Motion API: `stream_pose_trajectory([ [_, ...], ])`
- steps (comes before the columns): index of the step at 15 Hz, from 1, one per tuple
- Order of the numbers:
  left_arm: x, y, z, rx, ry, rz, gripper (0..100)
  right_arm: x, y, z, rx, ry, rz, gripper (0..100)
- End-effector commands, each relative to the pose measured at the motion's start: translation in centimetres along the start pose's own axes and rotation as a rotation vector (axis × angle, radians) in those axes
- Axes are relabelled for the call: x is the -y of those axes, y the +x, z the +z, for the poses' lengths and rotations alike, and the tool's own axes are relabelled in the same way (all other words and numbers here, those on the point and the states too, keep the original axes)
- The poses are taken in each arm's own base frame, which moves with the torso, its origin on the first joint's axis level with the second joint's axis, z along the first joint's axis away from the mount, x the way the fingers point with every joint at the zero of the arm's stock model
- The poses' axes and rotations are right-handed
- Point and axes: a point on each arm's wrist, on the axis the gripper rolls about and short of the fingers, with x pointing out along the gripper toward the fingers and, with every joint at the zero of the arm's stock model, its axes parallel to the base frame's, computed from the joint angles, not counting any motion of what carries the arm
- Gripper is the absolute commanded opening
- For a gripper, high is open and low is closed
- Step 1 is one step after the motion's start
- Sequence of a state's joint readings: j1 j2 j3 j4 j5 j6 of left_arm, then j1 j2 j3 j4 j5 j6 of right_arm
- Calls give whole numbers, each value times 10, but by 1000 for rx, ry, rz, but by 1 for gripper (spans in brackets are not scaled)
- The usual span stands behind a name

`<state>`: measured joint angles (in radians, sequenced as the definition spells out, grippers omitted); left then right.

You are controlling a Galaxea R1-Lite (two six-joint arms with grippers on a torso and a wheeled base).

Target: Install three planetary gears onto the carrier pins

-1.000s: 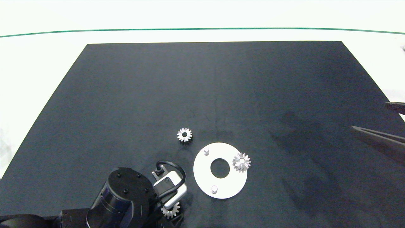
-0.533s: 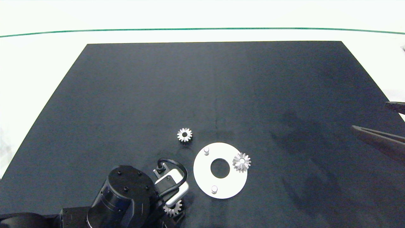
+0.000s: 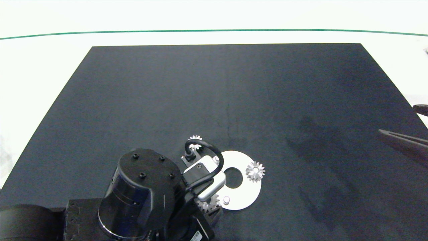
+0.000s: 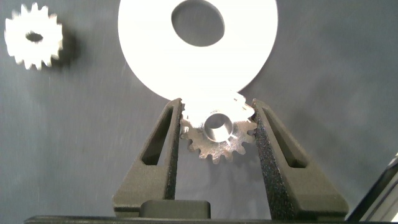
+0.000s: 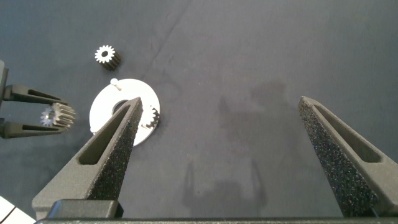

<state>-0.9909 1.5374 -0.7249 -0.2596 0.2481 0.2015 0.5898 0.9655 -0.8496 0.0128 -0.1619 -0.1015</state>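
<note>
Step in hand, as I read it: second gear going on. The left gripper (image 4: 216,134) is clamped on a planetary gear (image 4: 217,132), teeth pinched between both pads, gear flat with bore facing up. In the head view this held gear (image 3: 208,203) sits at the disc's (image 3: 245,192) 8 o'clock edge, just beside the near carrier pin (image 3: 226,200) — not over it yet.

One gear (image 3: 255,171) sits on the disc at its 3 o'clock rim, apparently seated on its pin. The third gear (image 3: 195,139) lies loose on the black mat (image 3: 214,93), off the disc towards 10 o'clock and half hidden by the left wrist's cable. The third pin is still visible in the head view — just beside the wrist's cable.

Next move calls for a short shift towards 3 o'clock to put the bore over the near pin, then a straight descent and release. Fit looks close, so any tilt would likely jam it.

Gears: small silver spurs, pointed teeth, round centre hole. Disc: flat white, large centre hole.

Right gripper (image 5: 227,158) — jaws wide apart, empty, parked at the mat's 3 o'clock edge, well clear.
</note>
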Motion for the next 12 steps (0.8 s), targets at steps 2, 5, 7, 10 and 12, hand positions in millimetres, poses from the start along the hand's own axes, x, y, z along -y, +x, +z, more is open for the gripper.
stream_pose_trajectory([
  [2,12,11,12,6,24,-28,28,0,-1,0,3,-2,0,100],
  [5,16,29,15,-21,34,-19,28,0,-1,0,3,-1,0,100],
  [7,18,32,13,-33,39,-12,28,0,-1,0,4,-1,0,100],
  [10,19,34,12,-42,44,-10,28,0,-1,0,4,-1,0,100],
  [12,21,35,12,-45,48,-15,28,0,-1,0,4,-1,0,100],
])
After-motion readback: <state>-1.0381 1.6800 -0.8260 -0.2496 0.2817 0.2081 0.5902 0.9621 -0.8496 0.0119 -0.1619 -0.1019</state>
